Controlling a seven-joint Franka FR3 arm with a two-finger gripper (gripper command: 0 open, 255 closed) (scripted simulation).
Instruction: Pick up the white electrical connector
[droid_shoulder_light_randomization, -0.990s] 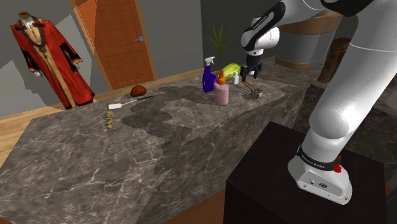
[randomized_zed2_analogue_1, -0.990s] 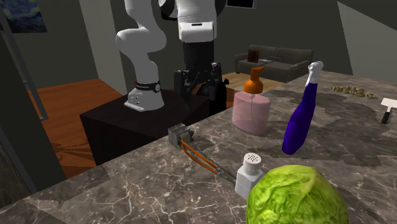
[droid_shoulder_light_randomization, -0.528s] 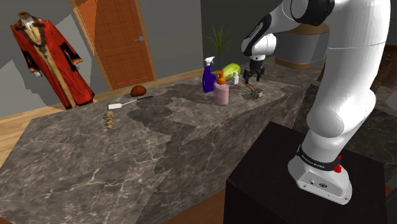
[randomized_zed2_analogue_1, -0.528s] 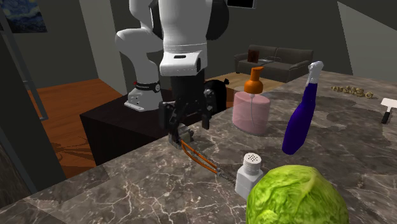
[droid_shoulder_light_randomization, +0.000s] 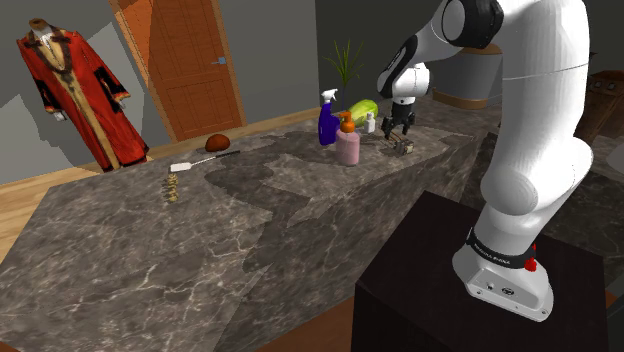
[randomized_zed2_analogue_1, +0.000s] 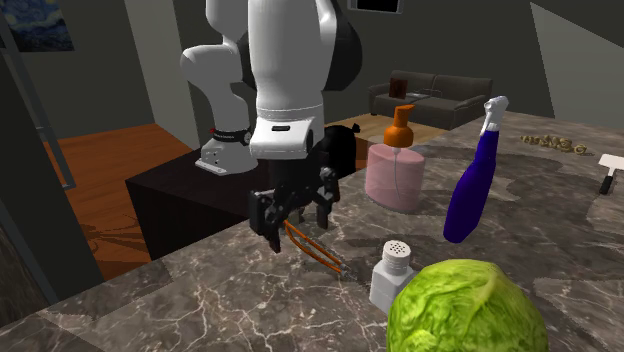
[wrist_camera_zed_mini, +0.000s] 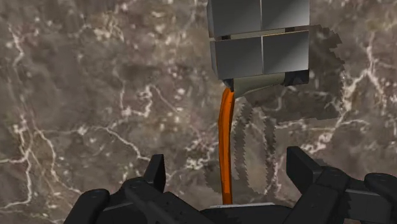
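Reading the shoulder view from its left, a red robe on a dummy (droid_shoulder_light_randomization: 75, 90) is noted against the wall, well apart from the work. On the dark veined marble counter (droid_shoulder_light_randomization: 150, 270) a black-handled spatula with a white blade and a small stack of brownish discs (droid_shoulder_light_randomization: 172, 188) are set near the middle, out of the arm's path. Further right a cluster is packed at the far edge: a blue spray bottle (droid_shoulder_light_randomization: 326, 118), a pink soap dispenser with an orange pump (droid_shoulder_light_randomization: 348, 146), a pale green head of lettuce (droid_shoulder_light_randomization: 362, 108) and a small white shaker (droid_shoulder_light_randomization: 370, 122). Just beside the cluster the all-black two-finger gripper (droid_shoulder_light_randomization: 400, 127) is hung low and pointed down. The grey blocky electrical connector with orange leads (droid_shoulder_light_randomization: 405, 148) is found beneath it, near the counter's corner. The black box stand (droid_shoulder_light_randomization: 430, 280) is seen at lower right. In the second exterior view the leads are seen trailing toward the shaker. A downward approach is therefore judged to be chosen so that the crowded end is avoided and the free block end is taken. In the wrist view the fingers (wrist_camera_zed_mini: 154, 177) are held apart and nothing is clasped. The connector's block lies flat beyond the fingertips and is touched by neither, while one orange lead runs back between them. The wide stance is judged to be kept for straddling the block. The hand is lined up over the thin lead, which would give poor purchase, so a small shift toward the block is probably needed before any closing.
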